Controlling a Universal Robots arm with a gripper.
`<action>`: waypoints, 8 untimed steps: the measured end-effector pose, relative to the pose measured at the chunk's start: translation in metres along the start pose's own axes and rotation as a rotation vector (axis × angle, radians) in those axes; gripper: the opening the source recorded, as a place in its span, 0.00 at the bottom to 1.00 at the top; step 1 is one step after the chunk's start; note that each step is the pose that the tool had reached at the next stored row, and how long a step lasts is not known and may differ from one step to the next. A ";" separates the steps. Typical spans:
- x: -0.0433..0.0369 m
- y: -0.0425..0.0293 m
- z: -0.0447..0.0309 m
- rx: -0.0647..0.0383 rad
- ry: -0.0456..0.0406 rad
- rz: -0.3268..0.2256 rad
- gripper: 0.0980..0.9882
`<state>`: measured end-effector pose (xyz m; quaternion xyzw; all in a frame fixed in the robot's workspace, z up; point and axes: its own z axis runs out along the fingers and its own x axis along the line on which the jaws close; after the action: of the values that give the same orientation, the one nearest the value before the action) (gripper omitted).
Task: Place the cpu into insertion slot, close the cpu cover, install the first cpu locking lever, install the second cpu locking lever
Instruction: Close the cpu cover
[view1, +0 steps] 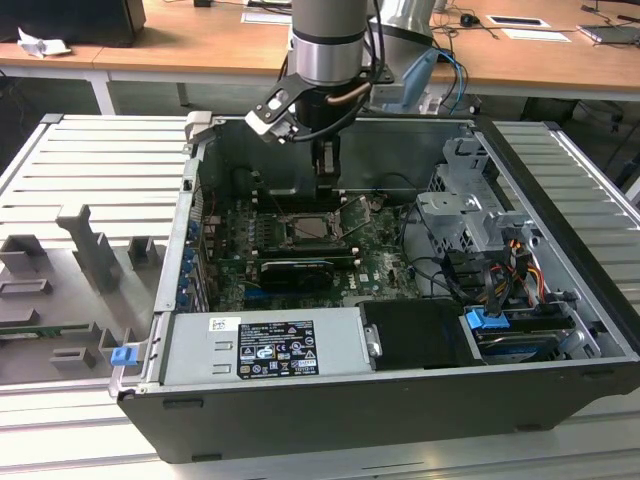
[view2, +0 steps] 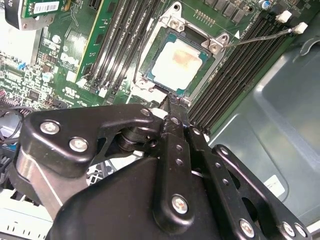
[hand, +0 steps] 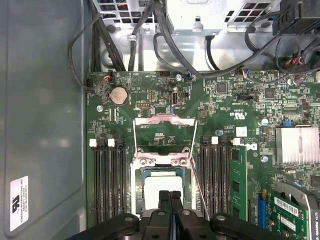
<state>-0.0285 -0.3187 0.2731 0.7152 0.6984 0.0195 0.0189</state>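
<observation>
**Fingers** (view2: 175, 125): black, pressed together, nothing between them.

**Gripper** (view2: 173, 102): tips down at one edge of the socket, over the rim of the socket frame (whether they touch it cannot be told). In the exterior view it reaches down into the open case.

**Cpu** (view2: 176, 61): pale square, lying flat in the slot (view2: 161, 46), face uncovered.

**Cover** (view2: 215, 47): silver frame, standing open beside the socket.

**Lever** (view2: 260, 36): thin wire, running from a socket corner out across the memory banks. A second wire runs along the opposite side.

**Memory banks** (view2: 125, 35): long black rows on both sides of the socket.

**Board** (hand: 150, 95): green, on the floor of the case.

**Case** (view1: 560, 230): dark, on its side, open on top, resting on the ribbed grey tabletop (view1: 90, 160).
</observation>
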 end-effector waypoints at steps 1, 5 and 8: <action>0.0000 0.0003 -0.0001 0.000 0.0000 0.000 0.01; 0.0000 0.0020 -0.0003 0.000 -0.0001 0.000 0.01; 0.0001 0.0044 -0.0003 0.000 -0.0001 0.000 0.01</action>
<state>-0.0241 -0.3188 0.2736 0.7152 0.6984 0.0194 0.0189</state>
